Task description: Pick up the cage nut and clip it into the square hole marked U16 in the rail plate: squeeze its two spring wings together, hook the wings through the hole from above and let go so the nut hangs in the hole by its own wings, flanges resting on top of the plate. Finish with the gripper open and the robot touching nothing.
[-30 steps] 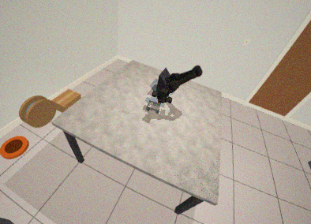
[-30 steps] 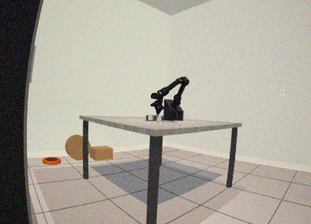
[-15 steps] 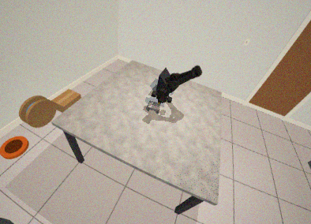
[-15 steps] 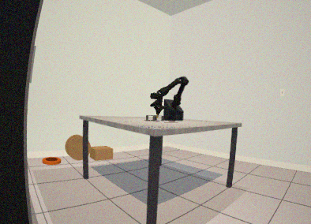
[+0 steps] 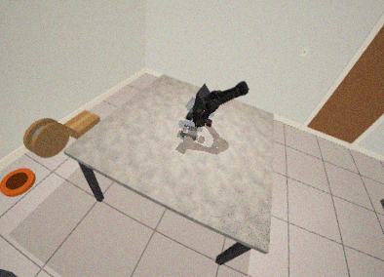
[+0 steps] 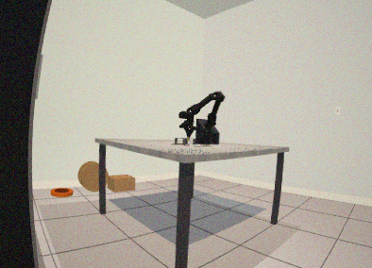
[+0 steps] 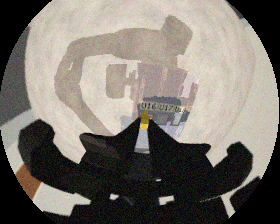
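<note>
The pale, mottled table [image 5: 219,174] [image 6: 142,145] spreads across the middle of the top view and stands on dark legs. The black arm [image 5: 221,97] [image 6: 203,103] is over it, just above the centre of that frame, bent downward in the exterior view. Near the arm's tip is the rail plate [image 5: 188,130] [image 7: 162,119], right of centre in the wrist view, with a label strip [image 7: 161,107] along it. The gripper [image 5: 187,127] [image 6: 189,136] [image 7: 145,120] points down there, its fingers nearly together and pinching the small yellow cage nut [image 6: 189,138] [image 7: 144,119]. In the wrist view the nut sits right at the fingertips, near the middle of the frame, just below the label reading U16. To the right of that, U17 can be read; the third marking is too blurred to be sure of. Whether the nut touches the plate cannot be told.
</note>
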{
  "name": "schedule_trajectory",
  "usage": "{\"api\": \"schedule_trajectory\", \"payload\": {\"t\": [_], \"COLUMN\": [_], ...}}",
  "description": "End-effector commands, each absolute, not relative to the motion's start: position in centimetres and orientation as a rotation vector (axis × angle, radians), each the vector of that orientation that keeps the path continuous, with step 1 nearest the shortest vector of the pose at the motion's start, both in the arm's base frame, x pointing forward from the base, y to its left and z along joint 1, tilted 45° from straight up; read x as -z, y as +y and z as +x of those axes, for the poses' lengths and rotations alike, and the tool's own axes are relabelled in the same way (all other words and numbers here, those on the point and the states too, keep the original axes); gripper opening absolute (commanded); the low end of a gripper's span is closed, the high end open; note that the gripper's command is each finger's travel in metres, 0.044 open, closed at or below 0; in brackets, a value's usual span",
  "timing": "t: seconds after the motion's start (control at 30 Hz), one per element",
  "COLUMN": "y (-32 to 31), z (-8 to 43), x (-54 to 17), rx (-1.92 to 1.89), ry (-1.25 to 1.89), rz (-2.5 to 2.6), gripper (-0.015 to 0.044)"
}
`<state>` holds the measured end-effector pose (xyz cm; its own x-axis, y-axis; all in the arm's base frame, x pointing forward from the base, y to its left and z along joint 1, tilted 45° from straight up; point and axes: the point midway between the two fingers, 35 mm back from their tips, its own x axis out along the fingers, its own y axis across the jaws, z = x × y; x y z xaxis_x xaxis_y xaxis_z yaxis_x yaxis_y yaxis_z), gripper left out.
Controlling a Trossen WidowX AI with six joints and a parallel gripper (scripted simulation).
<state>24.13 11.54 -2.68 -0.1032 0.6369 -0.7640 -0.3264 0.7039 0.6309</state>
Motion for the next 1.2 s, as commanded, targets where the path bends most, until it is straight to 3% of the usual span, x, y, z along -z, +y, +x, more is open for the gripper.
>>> {"api": "schedule_trajectory", "payload": {"t": [0.0,1.17], "y": [11.55,11.31], "z": [24.13,24.26], "x": [2.68,2.89], "rx": [-0.838,-0.89], "ry": [1.462,1.459], "rz": [0.277,0.325], "gripper": [0.0032,0.0032]}}
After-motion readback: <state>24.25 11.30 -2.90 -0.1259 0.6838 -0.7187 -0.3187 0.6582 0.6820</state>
